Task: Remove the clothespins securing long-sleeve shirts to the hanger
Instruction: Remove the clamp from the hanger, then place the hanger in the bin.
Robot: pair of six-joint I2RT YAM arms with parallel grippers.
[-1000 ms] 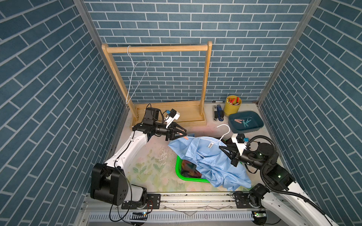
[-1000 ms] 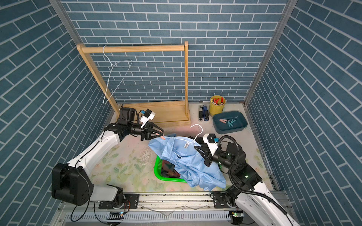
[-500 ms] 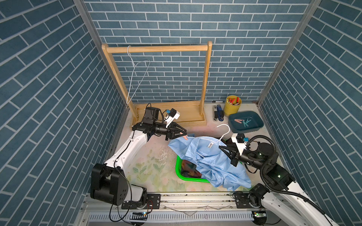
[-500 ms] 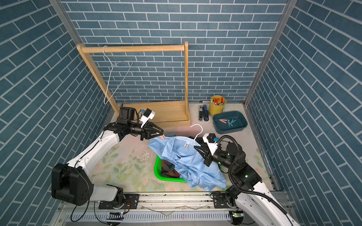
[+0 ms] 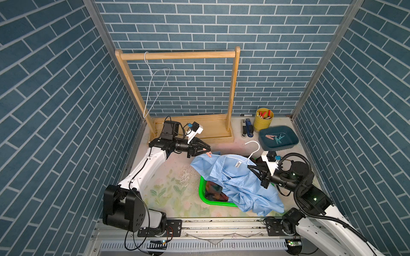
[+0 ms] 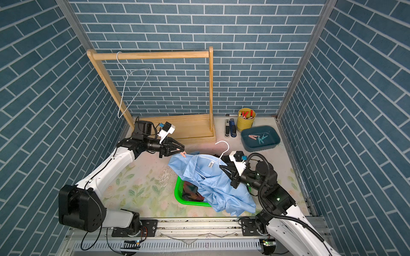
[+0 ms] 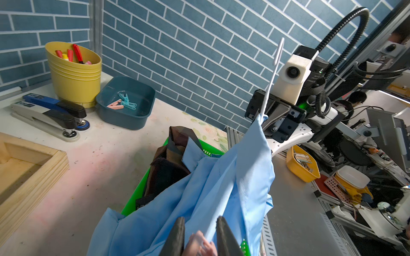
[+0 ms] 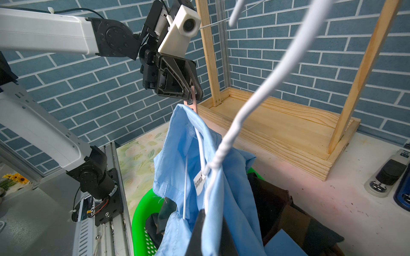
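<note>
My right gripper (image 5: 250, 165): jaws pressed together on the white wire hanger (image 5: 253, 153) just below its hook; a fold of blue cloth is pinched in with the wire; the hanger is held up, clear of the surface below

Green basket (image 5: 218, 202): on the floral mat (image 5: 168, 192), under the hanger; the dark plaid shirt (image 5: 214, 191) lies crumpled inside it

Pale blue shirt (image 5: 235, 184): hangs on the hanger, collar up; its lower part spills over the basket's rim toward the front rail

My left gripper (image 5: 205, 151): fingers (image 7: 177, 235) clamped on a salmon-pink clothespin (image 5: 208, 154); the peg meets the shirt's shoulder corner at the end away from my right gripper; I cannot tell whether it bites the cloth

Teal tray (image 5: 279, 148): back right, well apart from the shirts; loose clothespins (image 5: 279, 139) lie in it, salmon-pink and teal, touching one another

Staplers (image 5: 247, 128): two, side by side, between the rack's base and the yellow cup (image 5: 263, 124); the cup holds red and yellow sticks

Wooden rack (image 5: 177, 55): farthest back; a bare wire hanger (image 5: 155, 88) hangs from its rail near the left post
</note>
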